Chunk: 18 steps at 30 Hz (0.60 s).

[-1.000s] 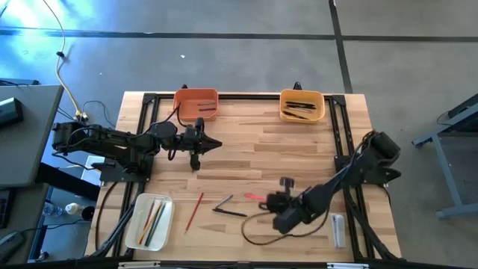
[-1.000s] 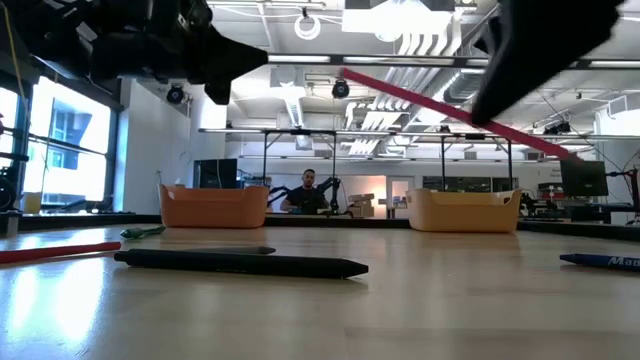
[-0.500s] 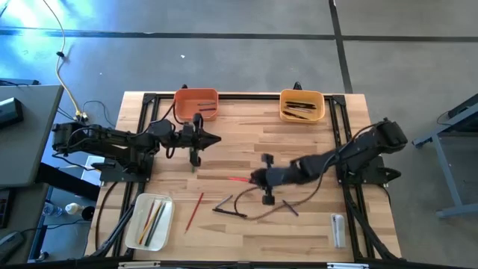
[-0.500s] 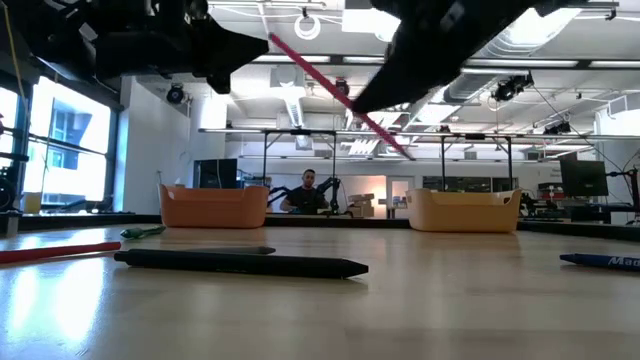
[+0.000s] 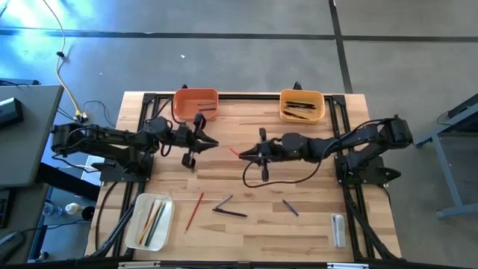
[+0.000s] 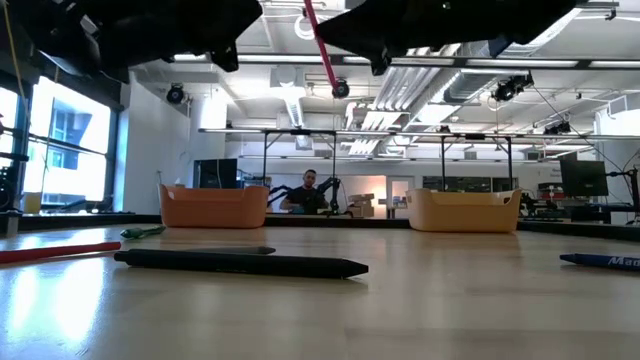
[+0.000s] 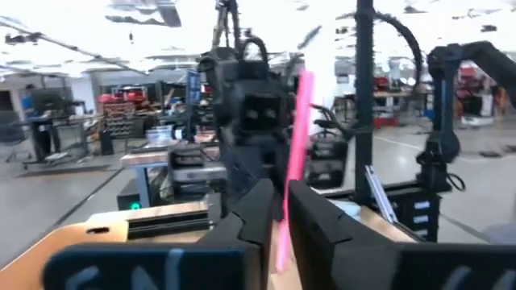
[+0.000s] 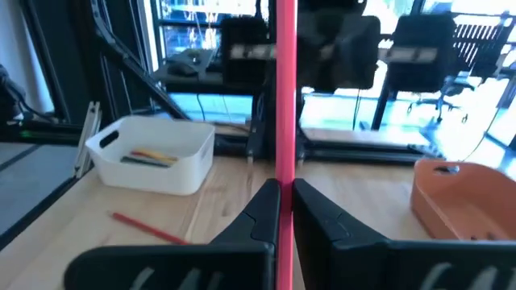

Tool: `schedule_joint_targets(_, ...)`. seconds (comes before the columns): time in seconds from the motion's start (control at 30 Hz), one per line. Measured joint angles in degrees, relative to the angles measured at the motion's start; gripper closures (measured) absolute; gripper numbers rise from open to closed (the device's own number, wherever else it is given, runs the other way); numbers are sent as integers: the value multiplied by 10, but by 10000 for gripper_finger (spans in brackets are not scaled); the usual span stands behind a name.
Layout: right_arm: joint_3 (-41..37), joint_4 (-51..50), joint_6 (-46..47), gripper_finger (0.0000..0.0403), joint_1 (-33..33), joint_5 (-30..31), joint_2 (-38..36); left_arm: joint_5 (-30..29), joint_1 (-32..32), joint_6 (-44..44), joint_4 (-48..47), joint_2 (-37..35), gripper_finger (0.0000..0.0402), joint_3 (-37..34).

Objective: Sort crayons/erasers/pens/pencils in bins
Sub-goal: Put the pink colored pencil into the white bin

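Your right gripper is clamped on a red pencil mid-table, facing your left gripper, whose finger gap I cannot tell.

Probably a robotics lab: exposed ceiling ducts, benches with monitors, a seated person.

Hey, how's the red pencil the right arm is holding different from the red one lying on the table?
The held red pencil is clamped in the shut right gripper, up off the wood near the table's middle; the loose red pencil lies flat on the table beside the white bin, with no gripper on it. In the high view only a short tip of the held one shows, while the loose one shows full length. Both are thin red sticks, neither yet in a bin.
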Motion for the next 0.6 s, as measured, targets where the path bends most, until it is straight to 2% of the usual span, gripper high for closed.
schedule_joint_targets(0.13,1,20,-5,394,3,1,1,-11,-43,25,8,0,334,0)
schedule_joint_targets(0.37,2,26,-14,394,10,0,1,-118,-130,80,12,14,271,6)
schedule_joint_targets(0.6,2,28,-14,394,11,0,1,-167,-170,90,12,86,245,75)
